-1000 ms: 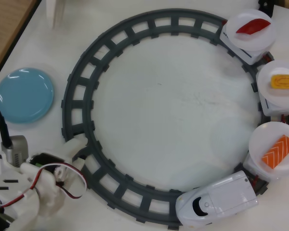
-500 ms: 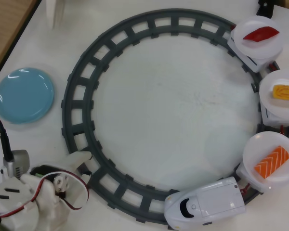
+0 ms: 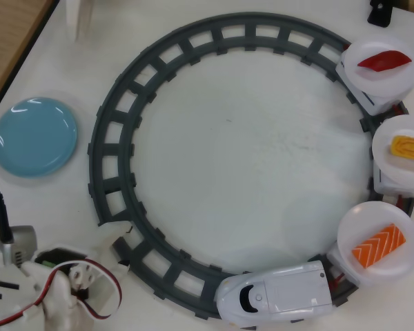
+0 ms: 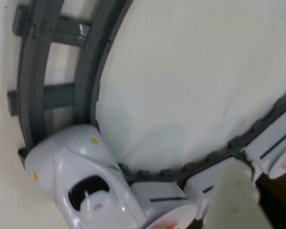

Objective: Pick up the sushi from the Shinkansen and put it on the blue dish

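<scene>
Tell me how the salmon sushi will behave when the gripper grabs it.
The sushi looks like a small, rigid, glossy block, so probably light and somewhat slippery. It lies loose on a white plate atop a train car, so a push would likely slide it rather than tip it.
</scene>
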`<action>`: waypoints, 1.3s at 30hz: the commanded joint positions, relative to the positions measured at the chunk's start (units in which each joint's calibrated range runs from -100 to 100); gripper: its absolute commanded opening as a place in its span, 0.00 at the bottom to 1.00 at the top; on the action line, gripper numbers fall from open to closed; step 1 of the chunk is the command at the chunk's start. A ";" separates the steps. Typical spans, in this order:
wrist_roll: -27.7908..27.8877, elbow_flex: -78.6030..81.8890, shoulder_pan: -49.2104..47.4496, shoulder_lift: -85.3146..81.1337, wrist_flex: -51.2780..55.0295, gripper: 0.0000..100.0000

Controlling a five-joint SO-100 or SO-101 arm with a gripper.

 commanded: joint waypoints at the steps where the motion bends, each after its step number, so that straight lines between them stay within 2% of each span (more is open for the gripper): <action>1: -0.23 -6.09 -0.26 2.10 3.96 0.20; 7: -3.00 -6.81 -0.44 8.23 7.69 0.20; 15: -6.30 -5.10 -7.22 9.56 13.55 0.20; 26: -6.45 -4.83 -7.22 12.13 13.38 0.20; 39: -4.73 3.02 -2.73 16.28 2.09 0.19</action>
